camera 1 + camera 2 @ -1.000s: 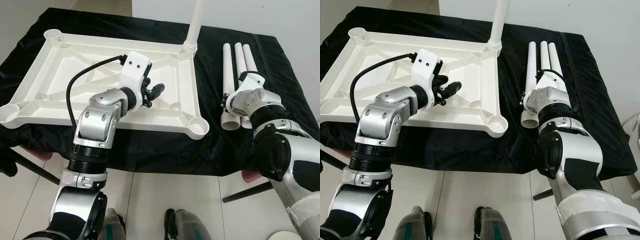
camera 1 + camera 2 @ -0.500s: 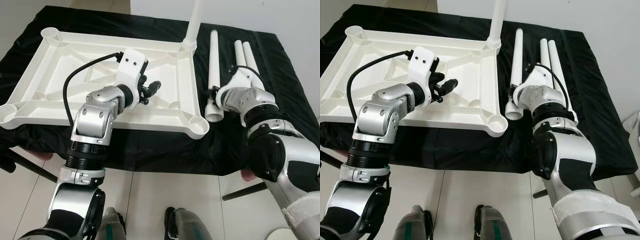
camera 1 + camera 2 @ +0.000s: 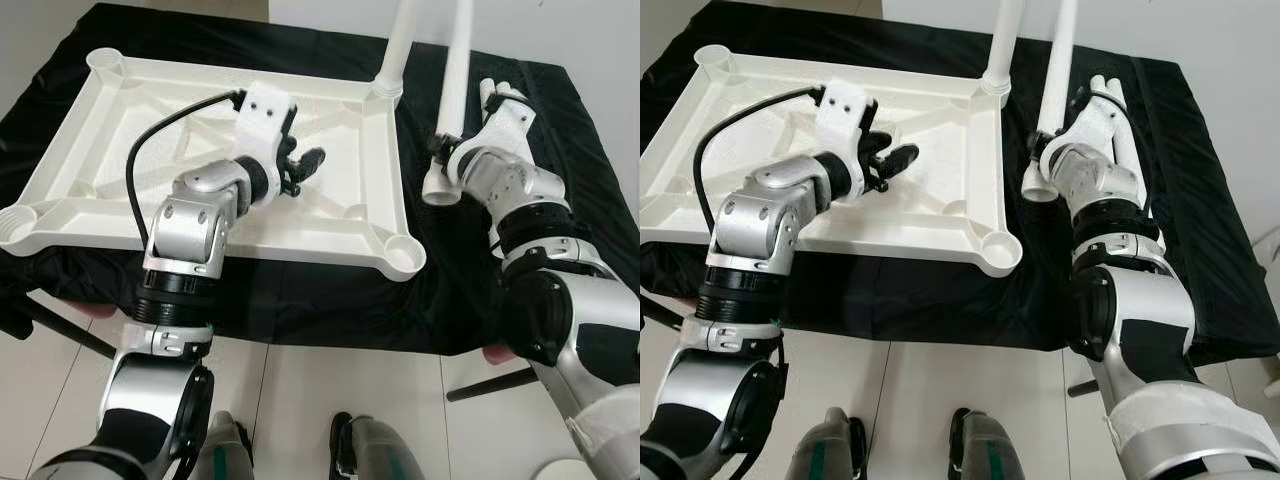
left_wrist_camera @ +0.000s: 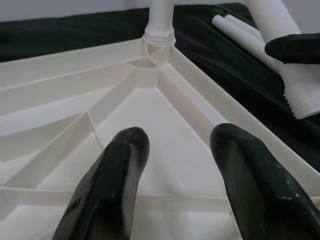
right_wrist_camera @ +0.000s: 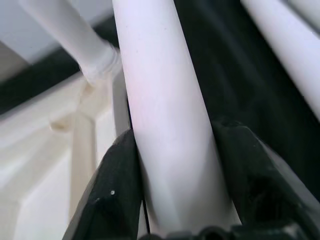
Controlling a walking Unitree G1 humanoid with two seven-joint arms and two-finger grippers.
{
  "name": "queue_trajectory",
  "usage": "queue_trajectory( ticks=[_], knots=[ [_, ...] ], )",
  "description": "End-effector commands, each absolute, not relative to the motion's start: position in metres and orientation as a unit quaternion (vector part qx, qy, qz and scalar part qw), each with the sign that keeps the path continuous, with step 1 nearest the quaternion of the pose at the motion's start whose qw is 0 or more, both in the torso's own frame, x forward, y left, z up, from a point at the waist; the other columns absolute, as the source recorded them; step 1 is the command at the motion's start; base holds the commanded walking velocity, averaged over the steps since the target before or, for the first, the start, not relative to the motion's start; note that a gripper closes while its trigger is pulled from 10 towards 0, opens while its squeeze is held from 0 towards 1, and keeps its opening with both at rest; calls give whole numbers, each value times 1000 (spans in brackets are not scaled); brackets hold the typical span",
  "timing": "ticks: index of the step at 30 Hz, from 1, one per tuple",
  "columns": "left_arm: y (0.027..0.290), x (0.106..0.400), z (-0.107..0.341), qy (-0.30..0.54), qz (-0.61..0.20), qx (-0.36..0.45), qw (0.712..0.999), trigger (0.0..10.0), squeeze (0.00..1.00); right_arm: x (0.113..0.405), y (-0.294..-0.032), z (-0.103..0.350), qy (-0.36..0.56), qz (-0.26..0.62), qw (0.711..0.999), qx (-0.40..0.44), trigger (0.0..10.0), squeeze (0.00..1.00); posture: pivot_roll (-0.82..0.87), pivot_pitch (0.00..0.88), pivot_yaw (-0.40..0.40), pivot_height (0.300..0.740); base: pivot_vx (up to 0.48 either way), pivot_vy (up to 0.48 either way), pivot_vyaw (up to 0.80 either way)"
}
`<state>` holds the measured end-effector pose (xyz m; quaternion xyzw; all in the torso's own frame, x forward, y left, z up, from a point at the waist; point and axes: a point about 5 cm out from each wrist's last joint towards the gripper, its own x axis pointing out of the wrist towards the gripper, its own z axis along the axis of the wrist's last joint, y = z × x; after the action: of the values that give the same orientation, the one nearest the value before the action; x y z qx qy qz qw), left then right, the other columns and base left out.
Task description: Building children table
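Right pincer [image 5: 175, 200] pinches a white table leg [image 3: 452, 90] near its threaded lower end, leg raised and tilted at upper right of the head views, clear of the black-draped table [image 3: 560, 130]. The upturned white tabletop [image 3: 130, 120] lies upper left to centre; one leg [image 3: 398, 45] already stands in its far right corner socket. Left pincer [image 4: 175, 165] hovers spread over the tabletop's ribbed underside, holding nothing. Judgement: the step in hand is carrying the gripped leg to an empty socket, most likely the near right corner socket [image 3: 403, 252]. To do it well, bring the leg vertical before lowering, centre the threaded end over the socket, then turn it in without side force; the left pincer could press the tabletop to stop it sliding on the cloth. Upper ends of both raised legs are cut off by the frame; two spare legs [image 3: 1118, 105] lie partly hidden behind the right arm.
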<state>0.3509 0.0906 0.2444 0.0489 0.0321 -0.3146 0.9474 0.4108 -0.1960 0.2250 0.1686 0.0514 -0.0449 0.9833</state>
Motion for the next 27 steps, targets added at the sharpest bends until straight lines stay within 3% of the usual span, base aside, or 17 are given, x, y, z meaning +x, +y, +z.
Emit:
queue_trajectory(
  ticks=[1, 12, 14, 17, 25, 26, 27],
  knots=[
    [95, 354, 247, 25, -281, 48, 958, 10000, 0, 406, -201, 224, 14, -40, 980, 194, 10000, 0, -22, 71, -45, 740, 0, 0, 0],
    [88, 347, 238, 28, -305, 32, 951, 10000, 16, 379, -198, 210, -96, 25, 984, 149, 10000, 0, -30, 52, -39, 740, 0, 0, 0],
    [84, 346, 234, 35, -315, 14, 948, 10000, 980, 369, -194, 209, -128, 53, 980, 143, 10000, 0, -31, 44, -42, 740, 0, 0, 0],
    [80, 343, 233, 35, -333, -3, 942, 10000, 1000, 362, -192, 210, -156, 70, 973, 152, 10000, 0, -27, 35, -50, 740, 0, 0, 0],
    [66, 329, 237, 12, -398, -41, 917, 10000, 1000, 340, -183, 222, -245, 113, 945, 183, 10000, 0, -30, 28, -42, 740, 0, 0, 0],
    [65, 327, 239, 10, -409, -54, 911, 10000, 843, 336, -180, 224, -257, 130, 939, 186, 10000, 0, -31, 26, -36, 740, 0, 0, 0],
    [64, 325, 242, 8, -426, -73, 902, 10000, 0, 334, -176, 225, -267, 148, 936, 177, 10000, 0, -30, 22, -31, 740, 0, 0, 0]
  ],
)
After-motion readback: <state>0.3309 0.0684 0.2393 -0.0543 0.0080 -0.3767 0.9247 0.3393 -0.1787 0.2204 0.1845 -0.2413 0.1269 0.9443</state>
